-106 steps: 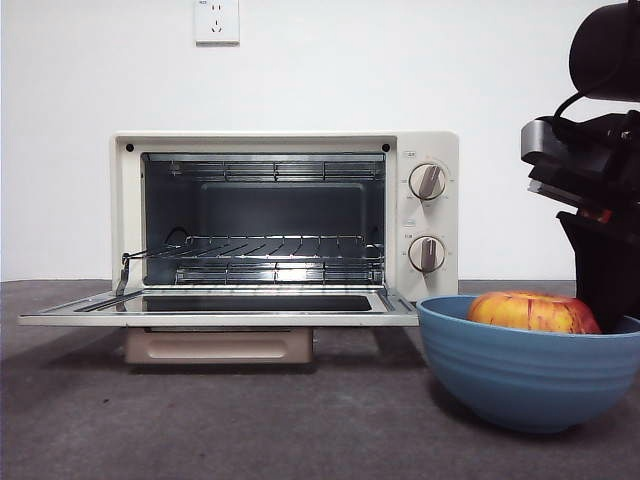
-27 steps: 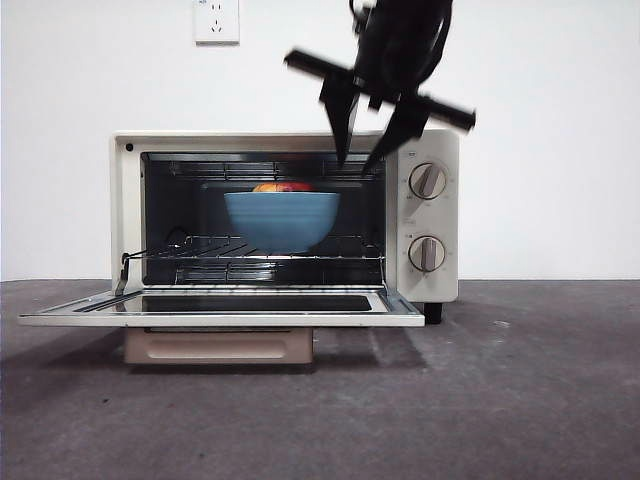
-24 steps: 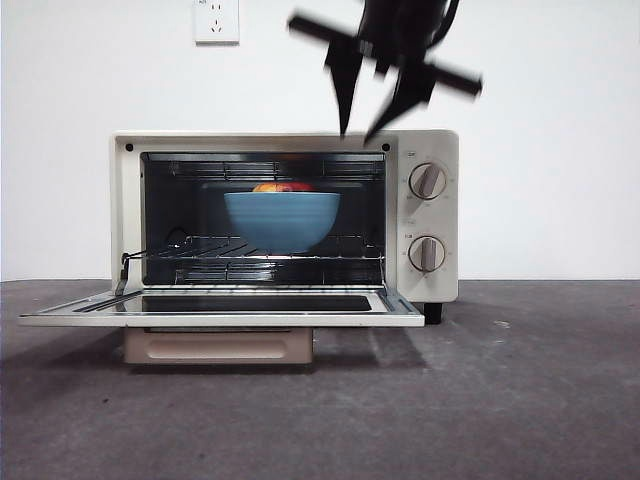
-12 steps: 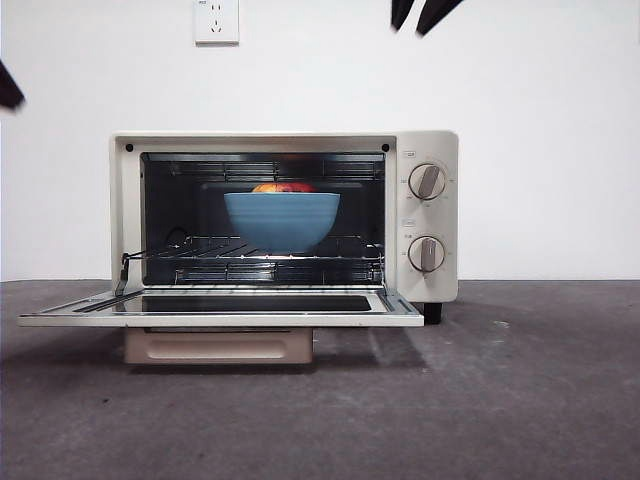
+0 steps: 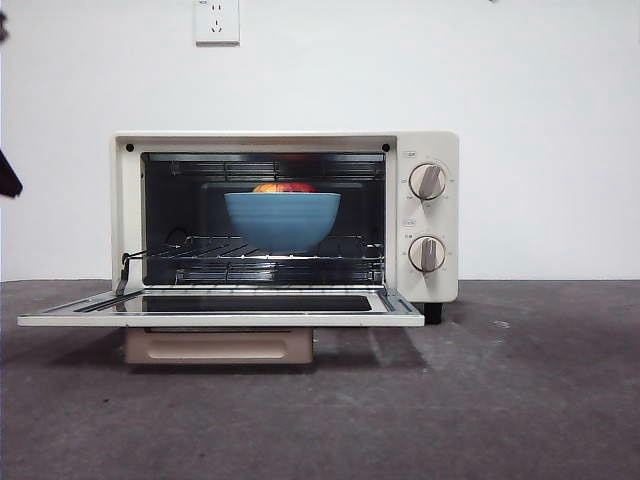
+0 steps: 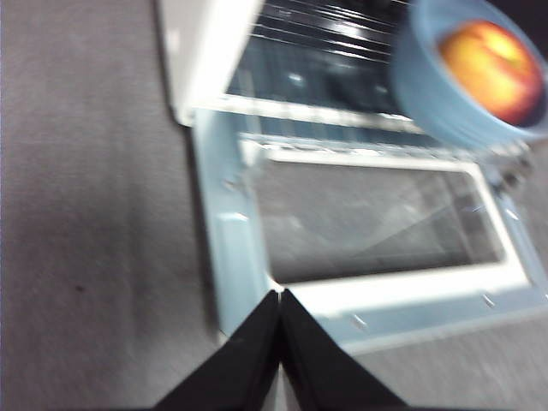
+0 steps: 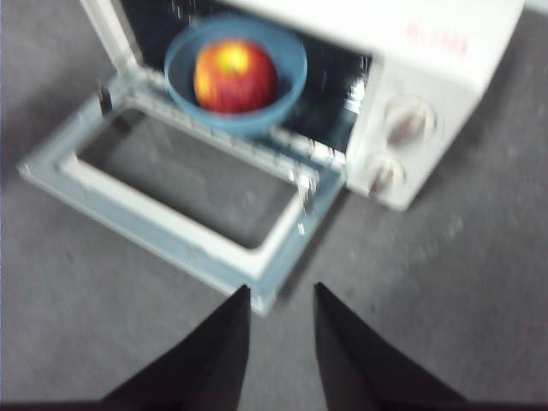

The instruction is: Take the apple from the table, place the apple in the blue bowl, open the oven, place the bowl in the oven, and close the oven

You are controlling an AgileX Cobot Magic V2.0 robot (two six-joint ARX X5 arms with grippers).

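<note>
One apple sat in one blue bowl inside the open oven; the left gripper hovered pinched together over the door, the right gripper parted, both empty.

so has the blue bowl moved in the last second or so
No. In the front view the blue bowl sits on the same spot of the rack inside the oven, level with the upper knob, the apple showing above its rim.

There was one oven, one bowl, one apple, two knobs, one wall socket and two grippers.
</note>
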